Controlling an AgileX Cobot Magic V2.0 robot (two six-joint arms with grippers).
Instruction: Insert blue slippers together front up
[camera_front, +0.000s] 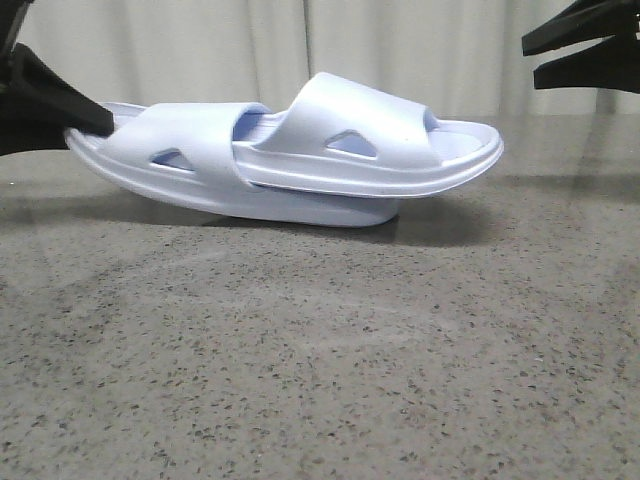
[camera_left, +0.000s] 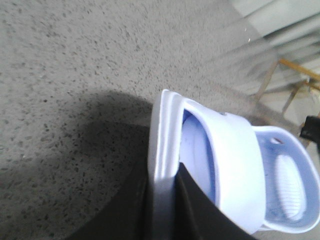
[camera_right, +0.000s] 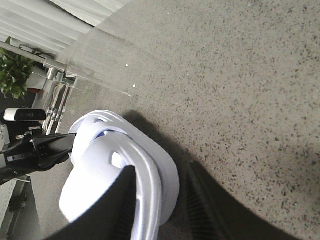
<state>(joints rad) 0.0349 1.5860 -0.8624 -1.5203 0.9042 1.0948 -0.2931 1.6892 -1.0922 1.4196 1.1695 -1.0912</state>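
Nearest me is bare speckled grey stone table (camera_front: 320, 380); beyond it the blue slippers (camera_front: 290, 160) sit nested, one slid under the other's strap, toes pointing opposite ways, the sole resting on the stone with the toe end tilted up. The left gripper (camera_left: 167, 192) reaches in low and level, its black fingers (camera_front: 60, 105) clamped on the toe rim (smooth matte foam, triangular strap cutouts, ribbed footbed; no readable markings). The right gripper (camera_front: 585, 45) hangs high, clear of the toe, jaws parted and holding nothing.
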